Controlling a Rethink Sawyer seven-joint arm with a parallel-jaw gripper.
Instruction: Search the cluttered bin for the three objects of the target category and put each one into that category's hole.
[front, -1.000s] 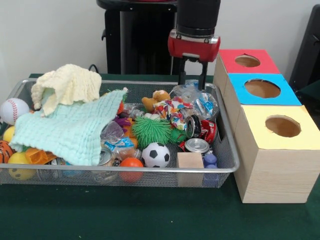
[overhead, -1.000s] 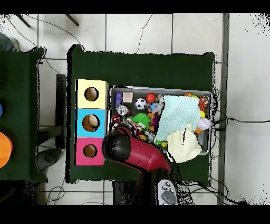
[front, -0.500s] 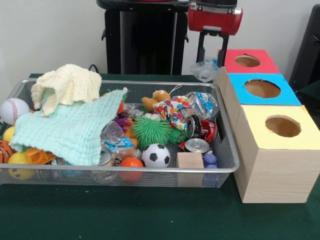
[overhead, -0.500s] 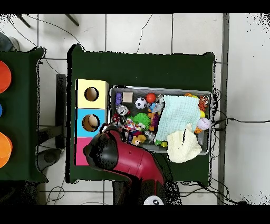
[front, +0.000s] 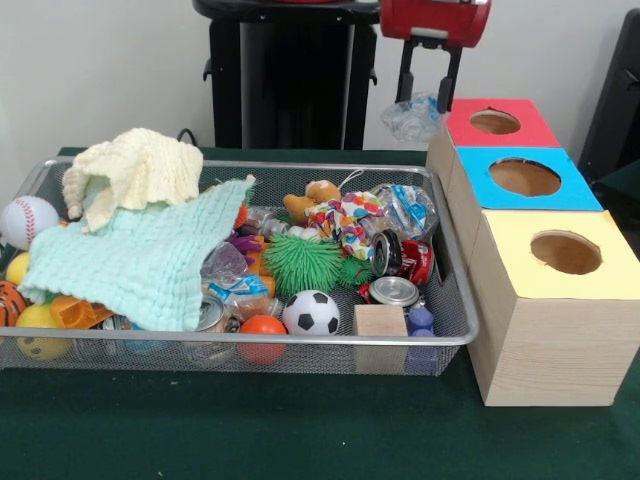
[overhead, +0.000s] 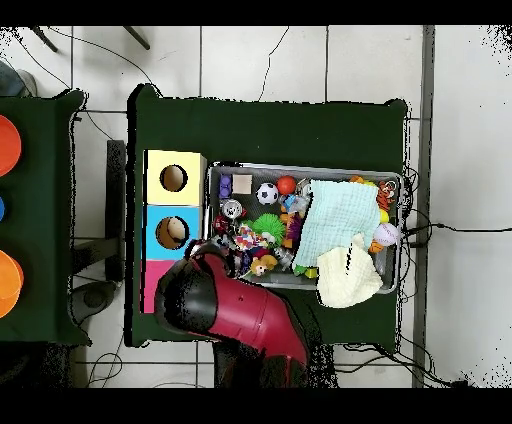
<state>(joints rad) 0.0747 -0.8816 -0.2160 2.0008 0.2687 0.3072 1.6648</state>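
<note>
We see the wire-mesh bin (front: 452, 300) at left, crammed with toys, a second labelled bottle (front: 408, 208) inside, its print unreadable. Above its far right corner the gripper (front: 427, 100) pinches a crumpled clear bottle (front: 412, 118) beside the red box (front: 497, 122), short of the red-surround hole. Overhead, the arm (overhead: 235, 305) hides both.

the gripper (front: 426, 97) has lifted a clear bottle (front: 412, 116) out of the bin (front: 452, 290), beside the red-topped box (front: 495, 122).

Bright even light, soft shadows, sharp
</note>
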